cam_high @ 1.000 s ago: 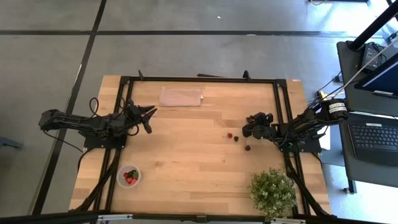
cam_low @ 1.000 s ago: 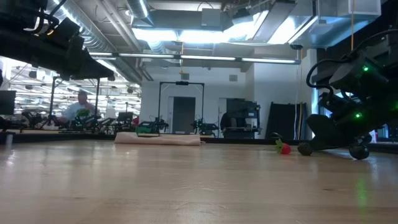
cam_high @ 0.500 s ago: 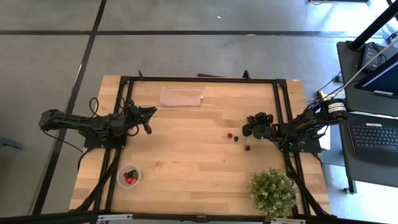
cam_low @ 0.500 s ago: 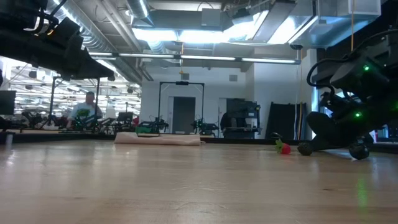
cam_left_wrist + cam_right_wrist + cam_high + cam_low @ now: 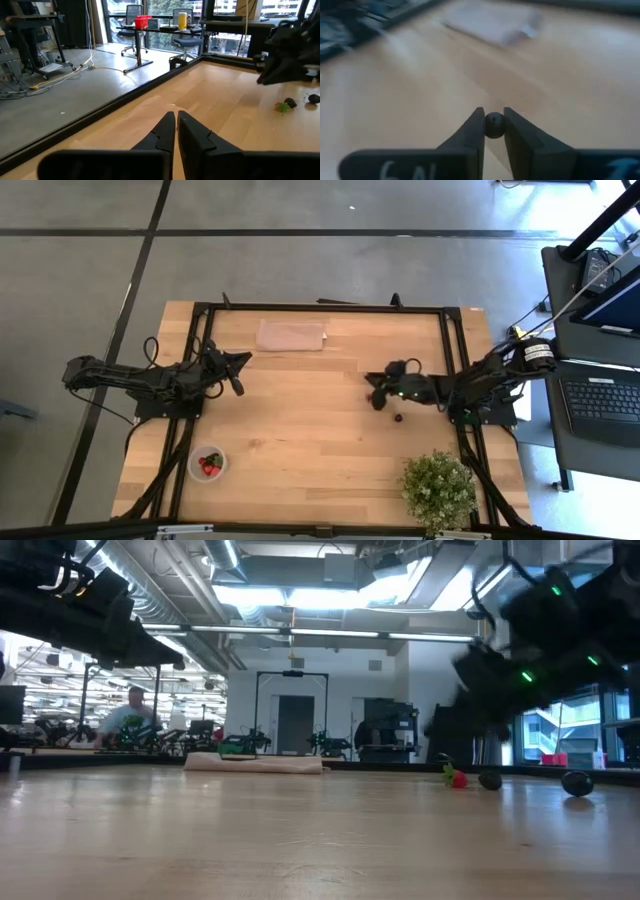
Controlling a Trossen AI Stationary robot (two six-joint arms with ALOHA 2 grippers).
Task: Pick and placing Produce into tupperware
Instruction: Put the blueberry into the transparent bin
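**Right gripper clamped on a dark berry**

Right gripper (image 5: 494, 131) raised over the table's (image 5: 300, 440) right half, fingers pinched on a small dark berry (image 5: 494, 124), held between the tips. Reaching in from the right edge toward the middle in the high view (image 5: 376, 392). Blurred and lifted clear of the wood in the low view.

Left gripper (image 5: 176, 125) parked over the table's left side, near the cloth (image 5: 291, 335), fingers pressed together, holding nothing.

Loose produce on the wood below the right arm: a strawberry (image 5: 457, 778), a dark berry (image 5: 490, 780) just beside it, and another dark berry (image 5: 575, 782) farther right. Only one of these clear from above (image 5: 398, 418).

Tub (image 5: 207, 464) near the front left edge, well apart from both grippers, with red and green fruit inside. Plant (image 5: 438, 490) at the front right corner.
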